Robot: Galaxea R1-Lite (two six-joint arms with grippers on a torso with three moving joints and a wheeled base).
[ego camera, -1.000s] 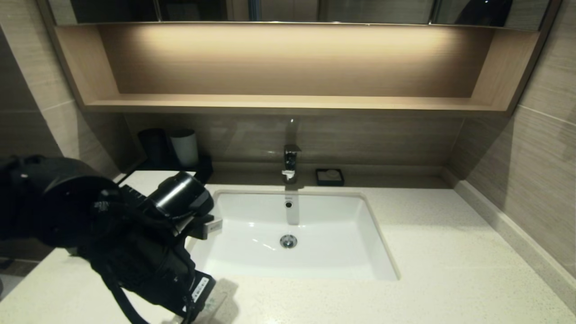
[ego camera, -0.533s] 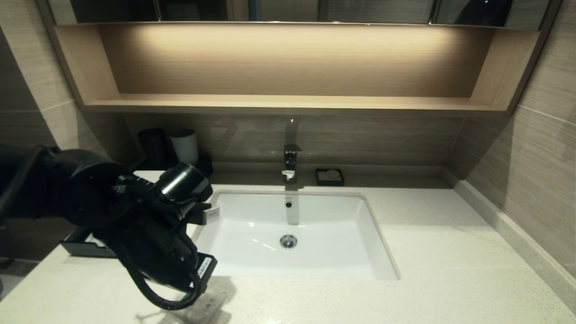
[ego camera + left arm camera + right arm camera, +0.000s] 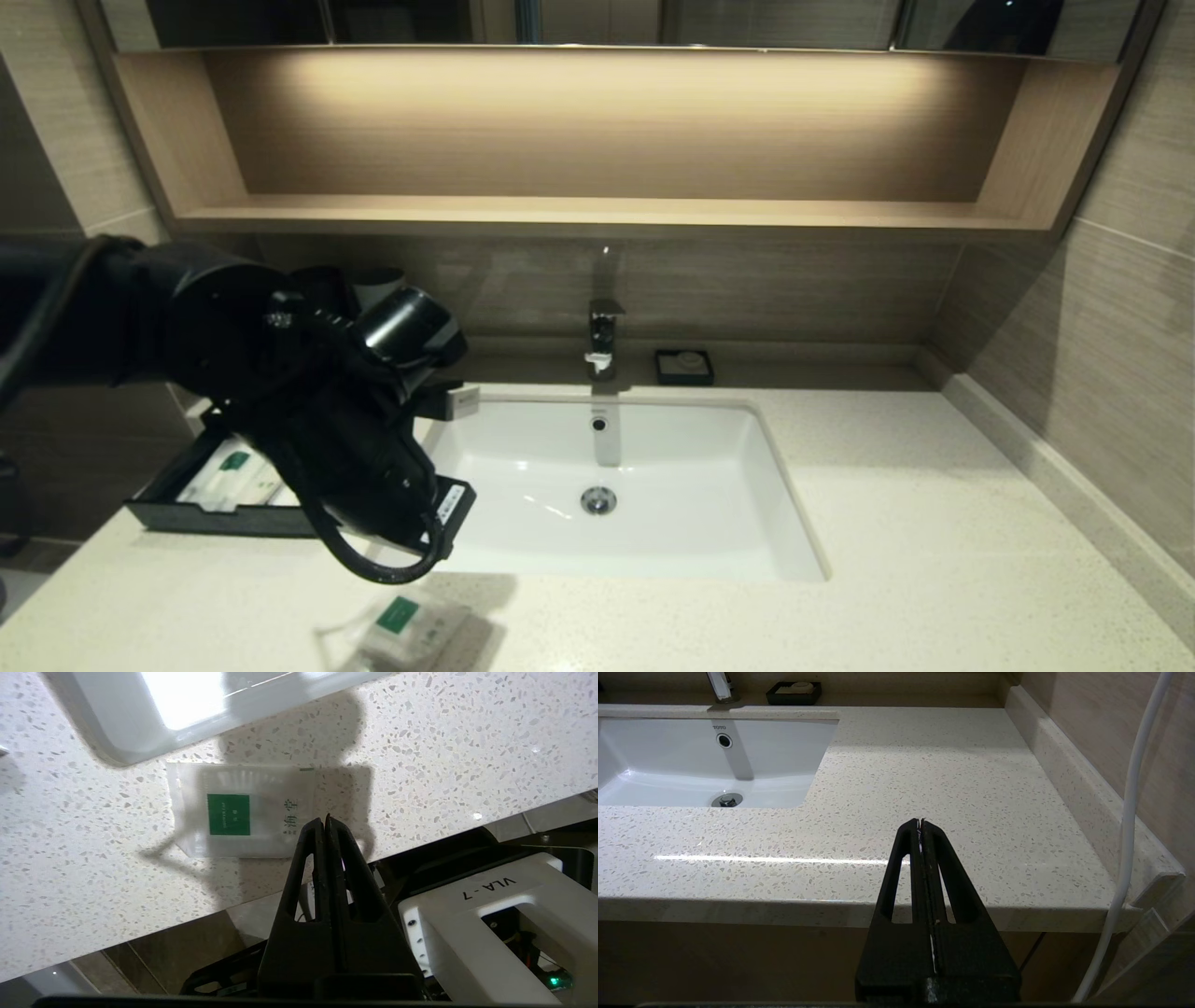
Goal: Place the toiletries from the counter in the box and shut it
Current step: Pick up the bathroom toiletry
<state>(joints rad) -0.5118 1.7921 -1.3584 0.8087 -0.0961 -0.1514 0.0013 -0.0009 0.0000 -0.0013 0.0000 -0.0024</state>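
The flat squarish packet (image 3: pixel 401 630) with a green label lies on the counter (image 3: pixel 934 523) near the front edge, left of centre. In the left wrist view my left gripper (image 3: pixel 326 817) is shut and empty, held above this packet (image 3: pixel 233 812) and apart from it. The left arm (image 3: pixel 355 448) hangs over the sink's left front corner; its fingers are hidden in the head view. The black box (image 3: pixel 177 511) stands at far left with its drawer pulled out. A long white packet (image 3: pixel 229 471) with a green label lies inside. My right gripper (image 3: pixel 920 822) is shut and empty, parked before the counter's right front edge.
The white sink (image 3: pixel 709 523) sits mid-counter with a faucet (image 3: pixel 602 336) behind it. A small dark soap dish (image 3: pixel 683 366) stands right of the faucet. Cups (image 3: pixel 378 280) stand at the back left. A wooden shelf (image 3: pixel 597 215) runs above. A white cable (image 3: pixel 1129 835) hangs at the right.
My left arm has risen and drawn back toward the wall, uncovering the open drawer with the long packet in it and the flat packet on the counter.
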